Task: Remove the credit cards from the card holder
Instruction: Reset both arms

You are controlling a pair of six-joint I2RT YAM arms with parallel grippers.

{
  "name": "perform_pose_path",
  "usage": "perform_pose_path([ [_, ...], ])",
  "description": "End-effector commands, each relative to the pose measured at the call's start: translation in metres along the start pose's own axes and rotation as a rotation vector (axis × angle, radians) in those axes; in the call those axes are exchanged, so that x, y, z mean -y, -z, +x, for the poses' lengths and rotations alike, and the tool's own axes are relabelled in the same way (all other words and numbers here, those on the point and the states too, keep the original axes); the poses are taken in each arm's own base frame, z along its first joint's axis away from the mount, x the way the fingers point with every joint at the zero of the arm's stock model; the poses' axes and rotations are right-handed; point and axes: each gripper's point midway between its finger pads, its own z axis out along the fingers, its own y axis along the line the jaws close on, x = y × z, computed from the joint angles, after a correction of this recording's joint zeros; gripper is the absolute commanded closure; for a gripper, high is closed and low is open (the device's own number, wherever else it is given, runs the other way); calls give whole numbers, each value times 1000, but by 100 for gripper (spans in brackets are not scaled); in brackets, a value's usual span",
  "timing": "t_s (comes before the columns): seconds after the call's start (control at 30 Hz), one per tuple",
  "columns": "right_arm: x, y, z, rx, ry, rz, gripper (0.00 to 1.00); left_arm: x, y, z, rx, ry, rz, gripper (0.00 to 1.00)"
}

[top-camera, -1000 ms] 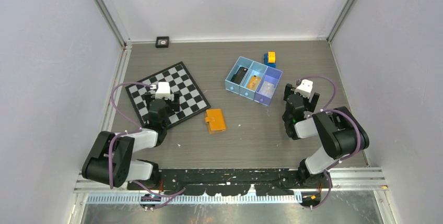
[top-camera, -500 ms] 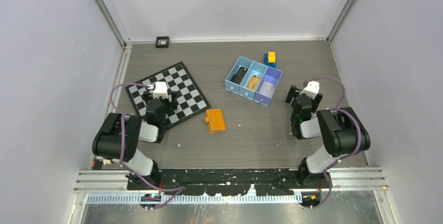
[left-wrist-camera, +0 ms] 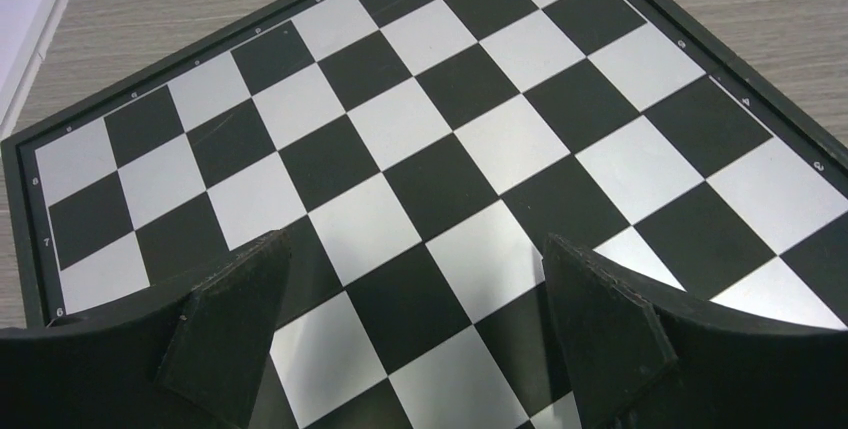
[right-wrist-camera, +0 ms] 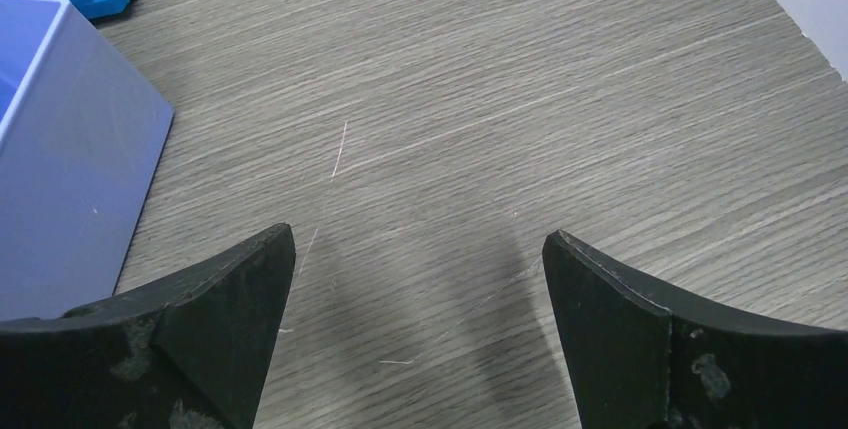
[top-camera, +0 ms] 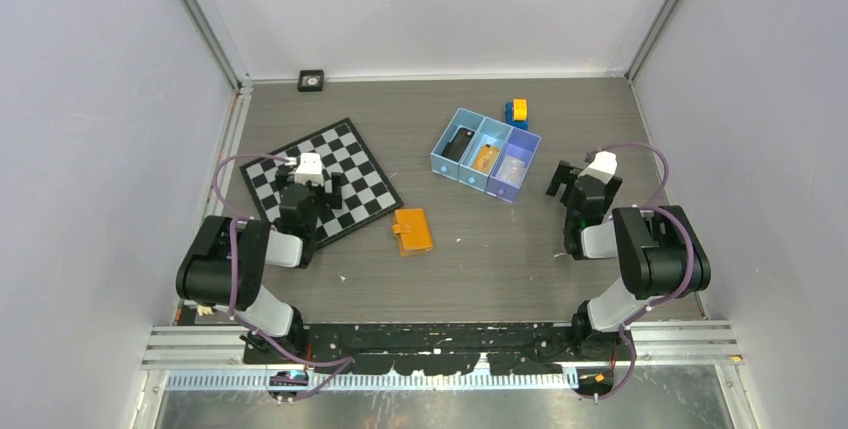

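Note:
The orange card holder (top-camera: 412,230) lies folded shut on the table, just past the near right corner of the chessboard (top-camera: 321,180). No credit cards show. My left gripper (top-camera: 312,181) hangs over the chessboard (left-wrist-camera: 420,139) to the holder's left, open, with nothing between its fingers. At the right, apart from the holder, my right gripper (top-camera: 582,181) stands open over bare wood (right-wrist-camera: 480,129) beside the blue tray. Neither wrist view shows the holder.
A blue three-compartment tray (top-camera: 485,154) with small items inside sits at centre right; its lilac wall (right-wrist-camera: 60,149) is close to my right gripper's left finger. A yellow-and-blue block (top-camera: 516,111) lies behind it. A small black square thing (top-camera: 311,80) rests by the back wall.
The left arm's elbow swung forward and to the right, the gripper shifting slightly up the chessboard and opening a little wider. The right gripper came down a little and turned slightly.

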Motion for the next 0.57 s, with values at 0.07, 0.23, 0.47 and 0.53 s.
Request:
perform_pose_path([
  [0.07,-10,0,-23,69,-32,-44,1,-7,-7,-16,35,7,-23,0],
  [0.23,-15,3,-23,80,-6,-53,1,-6,-7,-16,36,8,-23,0],
  [0.47,-15,3,-23,84,-7,-52,1,-6,-11,-14,13,18,-4,0],
  [0.53,-15,3,-24,87,-10,-53,1,-6,-10,-15,18,19,-3,0],
])
